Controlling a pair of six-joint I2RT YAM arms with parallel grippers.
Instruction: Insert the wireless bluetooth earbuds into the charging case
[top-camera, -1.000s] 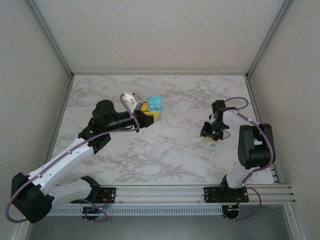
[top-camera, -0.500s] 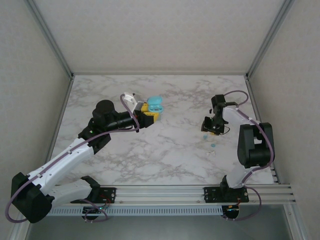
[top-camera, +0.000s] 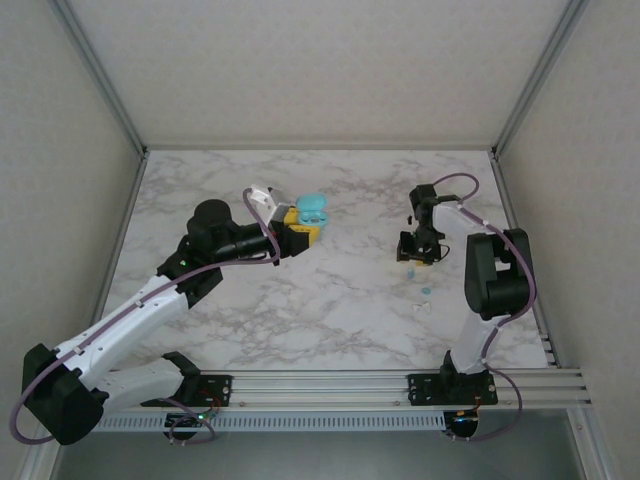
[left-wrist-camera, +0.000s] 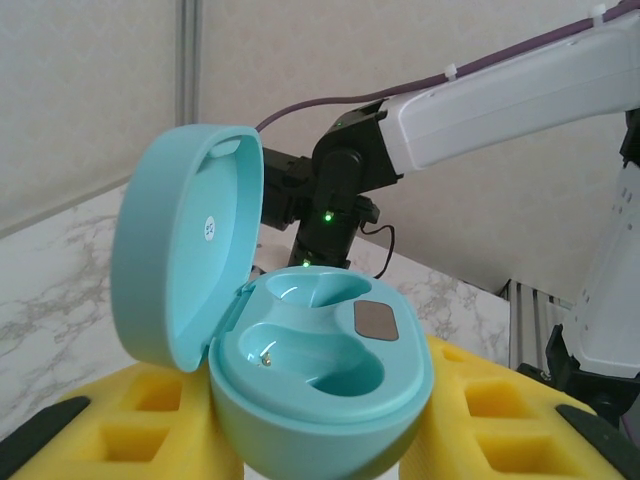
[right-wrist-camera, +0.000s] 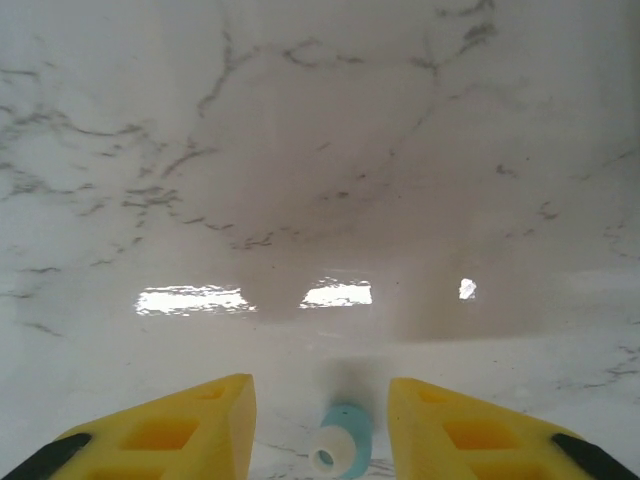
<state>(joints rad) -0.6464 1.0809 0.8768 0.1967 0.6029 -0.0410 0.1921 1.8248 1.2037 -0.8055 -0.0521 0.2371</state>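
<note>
A light-blue oval plastic case (left-wrist-camera: 320, 375) is pinched by the left gripper (left-wrist-camera: 320, 445); a tiny teal rounded earbud (right-wrist-camera: 337, 440) is flanked by the spread right gripper (right-wrist-camera: 322, 405).

We see the charging case (left-wrist-camera: 300, 360) in pale teal all over, with a small grey square (left-wrist-camera: 377, 320) on its base and a white dot (left-wrist-camera: 210, 228) inside the lid. The left gripper (top-camera: 298, 230) has yellow pads (left-wrist-camera: 150, 400) with black parts behind the tips. The table (top-camera: 340, 300) is white marble with grey veins. The right gripper (right-wrist-camera: 320, 400) also shows yellow fingers (right-wrist-camera: 190, 425), black further back, and between them we find a light-blue earbud (right-wrist-camera: 337, 445) with a white end. The right arm (left-wrist-camera: 500, 90) is white with black joints, a purple cable (left-wrist-camera: 300, 110) and a green light (left-wrist-camera: 326, 215).
</note>
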